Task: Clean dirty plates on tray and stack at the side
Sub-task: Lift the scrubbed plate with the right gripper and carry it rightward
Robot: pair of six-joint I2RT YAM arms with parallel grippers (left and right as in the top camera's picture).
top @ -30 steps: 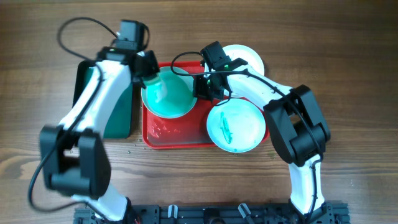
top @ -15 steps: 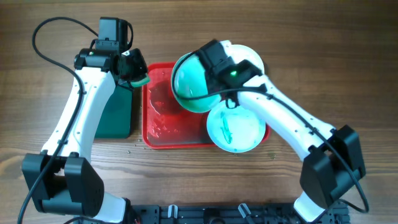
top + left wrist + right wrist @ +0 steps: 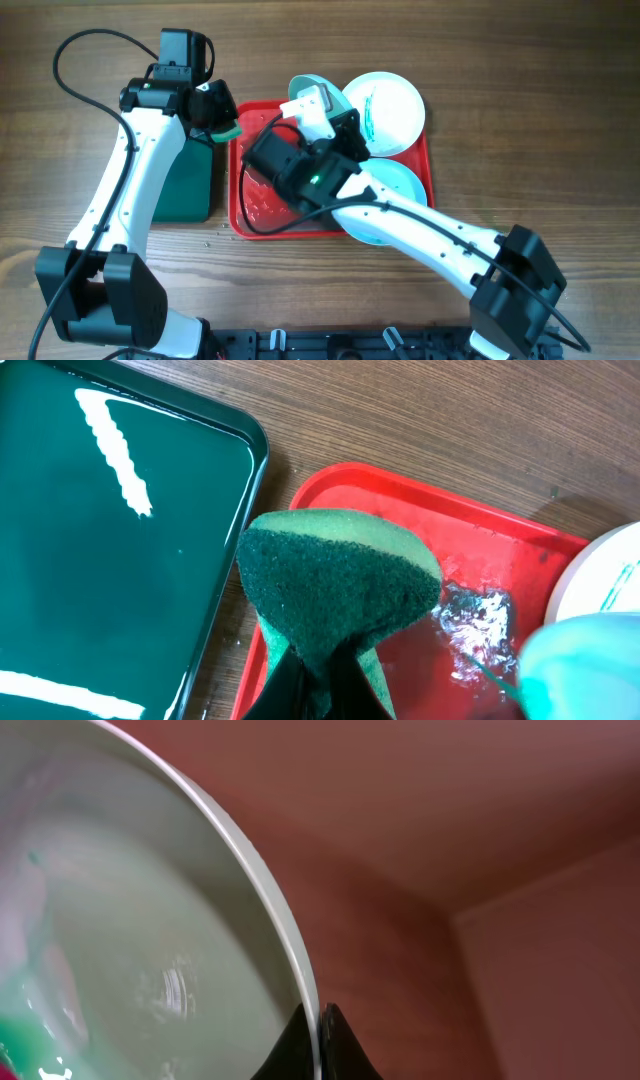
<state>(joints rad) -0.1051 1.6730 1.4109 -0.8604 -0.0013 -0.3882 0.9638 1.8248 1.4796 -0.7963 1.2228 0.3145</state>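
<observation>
- My left claw [image 3: 318, 685]: clamped on a green sponge [image 3: 340, 575]; the dark scouring face points toward the wrist; the sponge hangs over the gap between the two trays, by the red one's far left corner; touching neither tray, as far as the overhead view shows.
- My right claw [image 3: 318, 1042]: pinched together on the rim of the held plate [image 3: 150, 950]; one fingertip on each side of the white edge.
- Held plate: pale aqua, wet and glossy inside; tipped up steeply rather than lying flat; carried above the far edge of the tray, just left of the smeared plate.
- Tray [image 3: 250, 215]: red, rectangular, raised rim; set mid-table; a patch of water and droplets glints on its left half; my right arm crosses over its middle.
- Smeared plate [image 3: 395, 95]: white, lying flat across the tray's far right corner, part of it past the rim; a teal streak runs down its left side.
- Third plate [image 3: 400, 182]: pale aqua, flat at the tray's near right corner, overhanging the near rim; my right arm covers much of it, so I cannot tell whether it carries a smear.
- Dark green tray [image 3: 192, 185]: just beside the red tray's left side; glossy; my left arm passes above it.
- Table [image 3: 520, 60]: brown wood grain under everything.
</observation>
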